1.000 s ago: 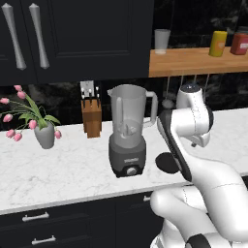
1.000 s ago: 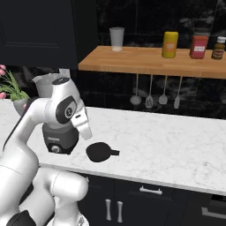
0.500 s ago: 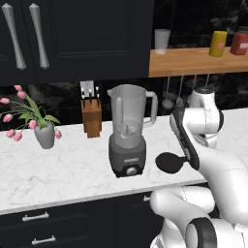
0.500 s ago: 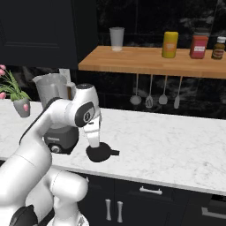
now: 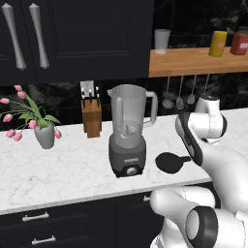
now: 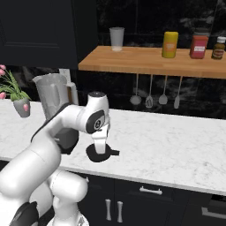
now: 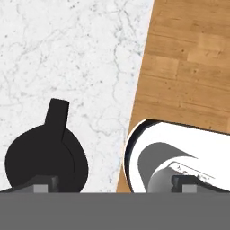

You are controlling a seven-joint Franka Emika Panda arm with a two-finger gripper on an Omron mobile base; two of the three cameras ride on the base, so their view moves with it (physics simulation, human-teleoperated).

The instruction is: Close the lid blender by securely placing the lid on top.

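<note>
Half of the flat black round lid (image 7: pixel 45 155) we see cut off; jaws spread wide, nothing between them, above the white marble bench (image 7: pixel 72 58).

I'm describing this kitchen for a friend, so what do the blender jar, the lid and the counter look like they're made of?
The blender jar looks like clear grey-tinted plastic or glass, since you can see through it. The lid looks like matte black plastic, flat with no shine. The counter looks like polished white marble or stone, with grey veining.
</note>
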